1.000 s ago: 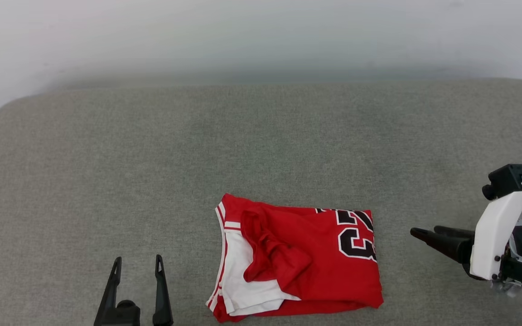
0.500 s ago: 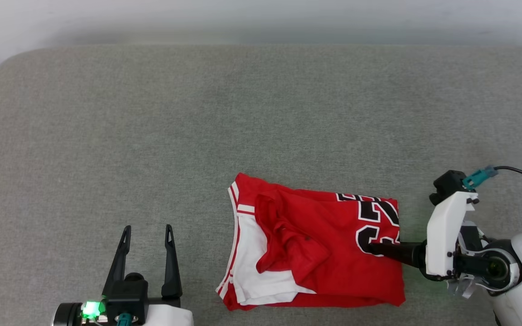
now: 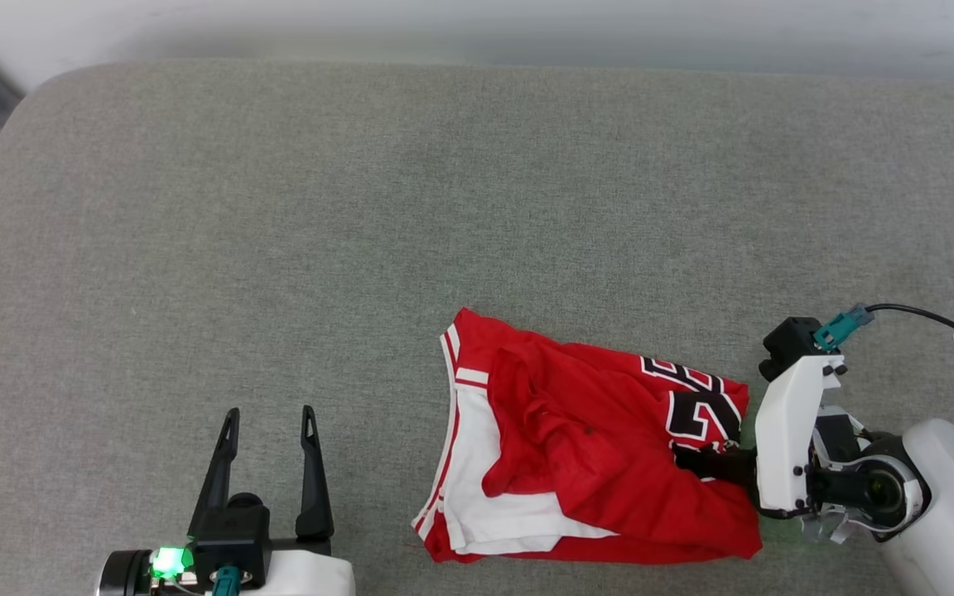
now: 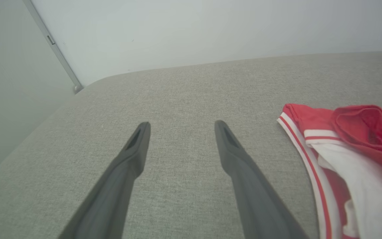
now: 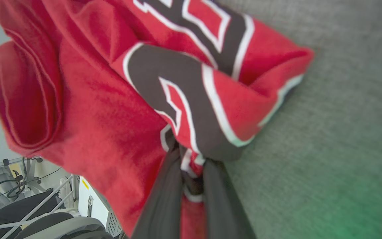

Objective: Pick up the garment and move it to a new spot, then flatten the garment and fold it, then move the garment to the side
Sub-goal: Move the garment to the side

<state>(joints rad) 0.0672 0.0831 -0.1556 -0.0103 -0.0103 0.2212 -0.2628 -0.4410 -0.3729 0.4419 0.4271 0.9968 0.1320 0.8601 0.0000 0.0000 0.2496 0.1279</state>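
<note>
The garment is a red jersey with white parts and a black number print, lying folded and bunched on the grey cushion. My right gripper reaches in from the right and is shut on the garment's printed right edge, whose fabric is pinched and puckered. In the right wrist view the two dark fingers clamp a fold of the garment just below the black numerals. My left gripper rests open at the lower left, apart from the cloth. The left wrist view shows its fingers spread over bare cushion, with the garment's striped edge to their right.
A pale wall runs behind the cushion's far edge. The cushion's rounded left corner drops off beside a dark strip. A black cable trails from the right wrist. Equipment and a chair show beyond the cloth in the right wrist view.
My right gripper slid in from the right onto the garment's printed edge and shut on it, puckering the fabric. The head camera also shifted. The left gripper stays open.
</note>
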